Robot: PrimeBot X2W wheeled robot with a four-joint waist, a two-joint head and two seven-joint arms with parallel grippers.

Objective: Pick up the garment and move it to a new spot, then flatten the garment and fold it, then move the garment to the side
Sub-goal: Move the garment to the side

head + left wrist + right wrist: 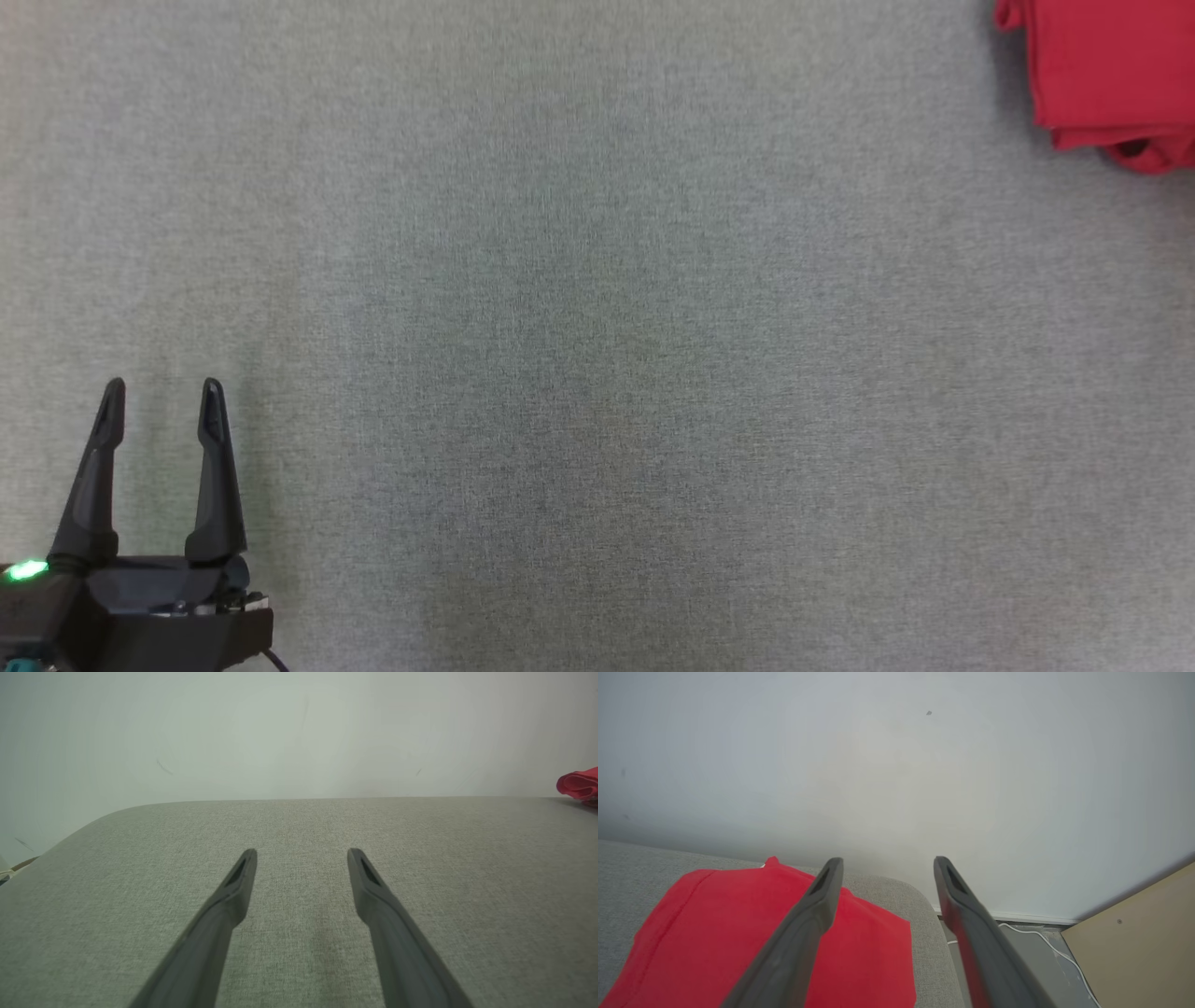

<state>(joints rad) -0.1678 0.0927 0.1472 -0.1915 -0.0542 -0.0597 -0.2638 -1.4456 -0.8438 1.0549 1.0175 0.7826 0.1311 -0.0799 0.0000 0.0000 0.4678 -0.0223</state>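
Fingers (817, 905) of the right gripper (887, 860) stand apart with nothing between them, above the red garment (714, 933), which lies folded near the far right corner of the grey table (597, 327). The left gripper (163, 385) is spread wide too, holding nothing, far from the cloth. The job looks nearly done, so the right arm should lift straight up and not catch the neat folds.
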